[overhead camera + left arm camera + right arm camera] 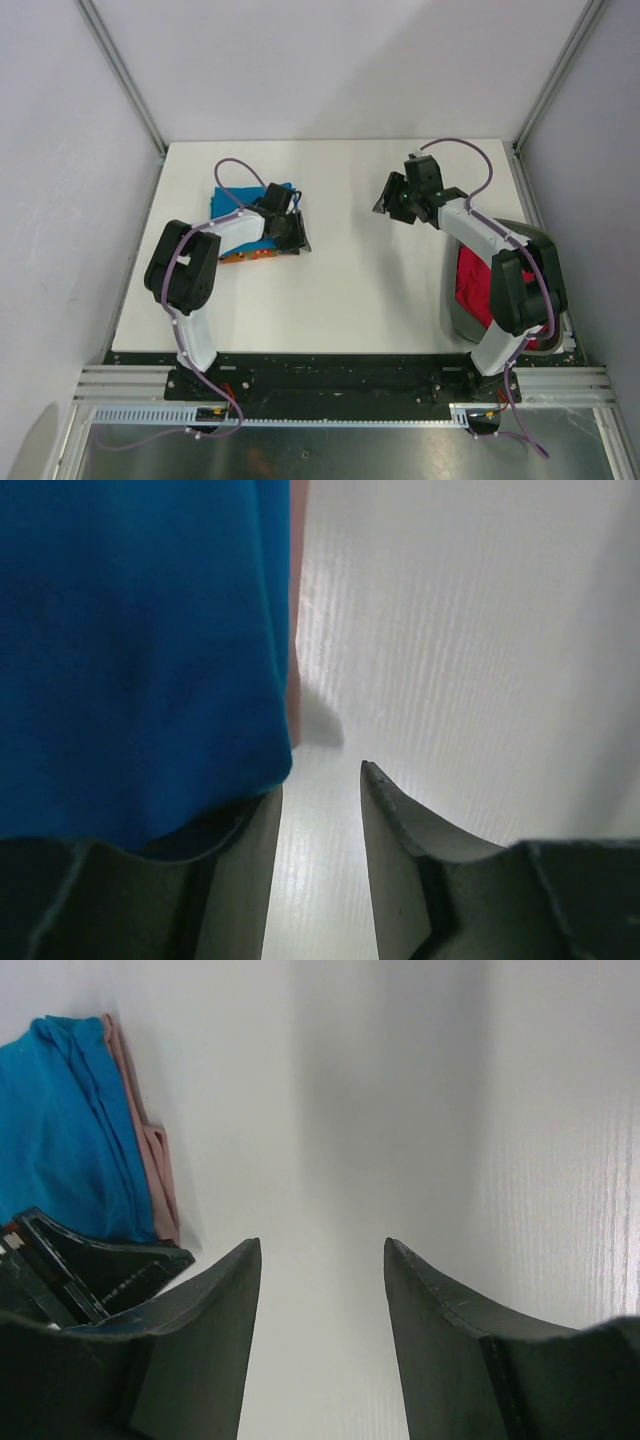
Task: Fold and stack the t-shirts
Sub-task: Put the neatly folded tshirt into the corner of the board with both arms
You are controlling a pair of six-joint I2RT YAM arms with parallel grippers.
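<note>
Left wrist: blue t-shirt (140, 650) beside jaws

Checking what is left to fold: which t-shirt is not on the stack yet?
The crumpled red cloth t-shirt in the dark grey plastic basket on the right; the bright blue t-shirt lies on the dusty pink one at left.

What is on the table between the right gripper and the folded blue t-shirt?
Only bare table lies between the right gripper and the blue t-shirt; the top view shows it, and the right wrist view too.
</note>
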